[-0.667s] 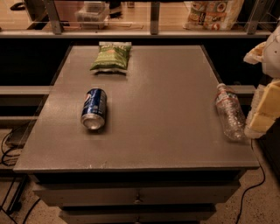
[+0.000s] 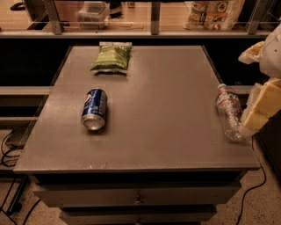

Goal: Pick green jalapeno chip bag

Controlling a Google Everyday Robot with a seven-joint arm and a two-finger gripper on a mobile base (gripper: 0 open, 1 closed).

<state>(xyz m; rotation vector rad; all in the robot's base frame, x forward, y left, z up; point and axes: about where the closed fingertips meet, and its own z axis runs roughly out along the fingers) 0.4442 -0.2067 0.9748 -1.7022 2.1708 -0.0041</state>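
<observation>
While the grey desk [image 2: 158,132] is being viewed from above its near edge, the green jalapeno chip bag [image 2: 111,57] is being shown lying flat close to the far edge, somewhat towards the far left corner, with its pale top band turned to the far edge and nothing touching it. The blue soda can [image 2: 94,109] is being shown lying on its side in the left half of the desk, roughly midway between the far and near edges, its silver end pointed at the near edge and well apart from the bag. A clear plastic bottle [image 2: 229,113] is being shown lying on its side just inside the right edge, its cap pointed at the far edge. The gripper [image 2: 253,117] is being held at the right edge of the desk (a pale yellowish shape below a white arm part), just beside the near end of the bottle and well apart from the chip bag; it is open, but whether the bottle is being touched cannot be told. Beyond the far edge, a large pale printed bag [image 2: 214,13] with red marks is being shown standing behind a rail. Drawer fronts [image 2: 138,193] are being shown under the near edge.
</observation>
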